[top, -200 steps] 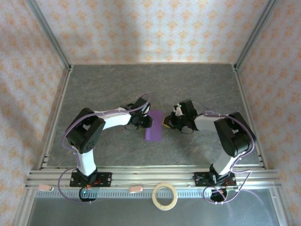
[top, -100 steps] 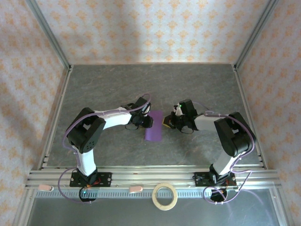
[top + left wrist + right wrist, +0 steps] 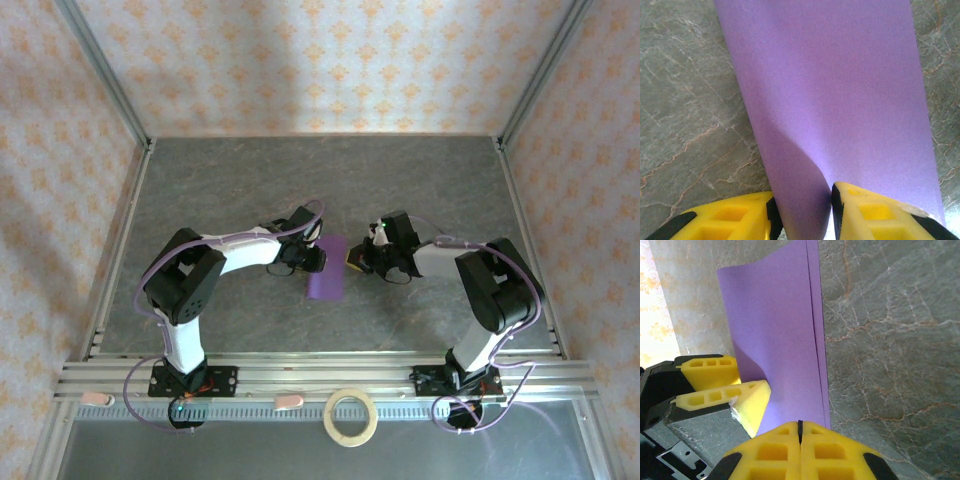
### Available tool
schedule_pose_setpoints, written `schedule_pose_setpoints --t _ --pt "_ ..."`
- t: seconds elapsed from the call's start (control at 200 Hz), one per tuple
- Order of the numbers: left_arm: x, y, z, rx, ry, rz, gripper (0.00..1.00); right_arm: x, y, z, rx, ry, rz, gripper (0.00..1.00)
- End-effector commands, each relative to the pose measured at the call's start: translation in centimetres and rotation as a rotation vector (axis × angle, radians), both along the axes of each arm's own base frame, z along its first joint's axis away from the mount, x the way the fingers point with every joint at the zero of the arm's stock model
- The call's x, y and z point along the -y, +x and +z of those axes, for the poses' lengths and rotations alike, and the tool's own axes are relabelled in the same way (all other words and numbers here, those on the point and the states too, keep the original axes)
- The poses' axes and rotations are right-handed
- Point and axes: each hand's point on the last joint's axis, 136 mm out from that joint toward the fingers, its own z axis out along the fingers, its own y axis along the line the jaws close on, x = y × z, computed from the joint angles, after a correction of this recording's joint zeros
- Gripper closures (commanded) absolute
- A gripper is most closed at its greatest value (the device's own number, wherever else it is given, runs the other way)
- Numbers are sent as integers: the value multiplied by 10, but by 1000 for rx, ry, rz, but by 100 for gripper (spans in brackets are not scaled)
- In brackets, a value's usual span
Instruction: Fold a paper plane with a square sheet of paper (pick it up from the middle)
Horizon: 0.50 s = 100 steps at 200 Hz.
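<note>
The square sheet of paper (image 3: 326, 268) is purple and folded into a narrow double strip on the grey table between both arms. In the left wrist view the paper (image 3: 840, 100) bulges up into a curved loop that fills the gap between my left gripper's (image 3: 802, 206) yellow fingers, touching both pads. My left gripper (image 3: 317, 258) is at the strip's left edge. My right gripper (image 3: 353, 262) is at its right edge. In the right wrist view my right gripper (image 3: 800, 424) is shut, tips over the paper's (image 3: 775, 340) near edge. The left gripper's fingers (image 3: 747, 400) show beside it.
A tan tape ring (image 3: 351, 416) lies on the near shelf in front of the aluminium rail (image 3: 300, 372). Metal frame posts and patterned walls enclose the marbled grey table (image 3: 250, 180), with bare surface behind and beside the arms.
</note>
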Motion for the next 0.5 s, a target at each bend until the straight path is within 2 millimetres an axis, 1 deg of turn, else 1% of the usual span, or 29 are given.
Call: schedule_pose_setpoints --t 0.0,0.125,0.39,0.495 --pt "-36 2 -44 -18 186 30 59 -3 7 7 28 2 -8 95" --pt "-37 2 -45 -15 203 24 59 0 9 6 34 -15 -26 94" --pt "-37 4 -45 -9 212 13 57 17 14 5 38 -44 -93 95" --pt "-38 5 -46 -6 221 13 56 19 14 6 41 -42 -96 95"
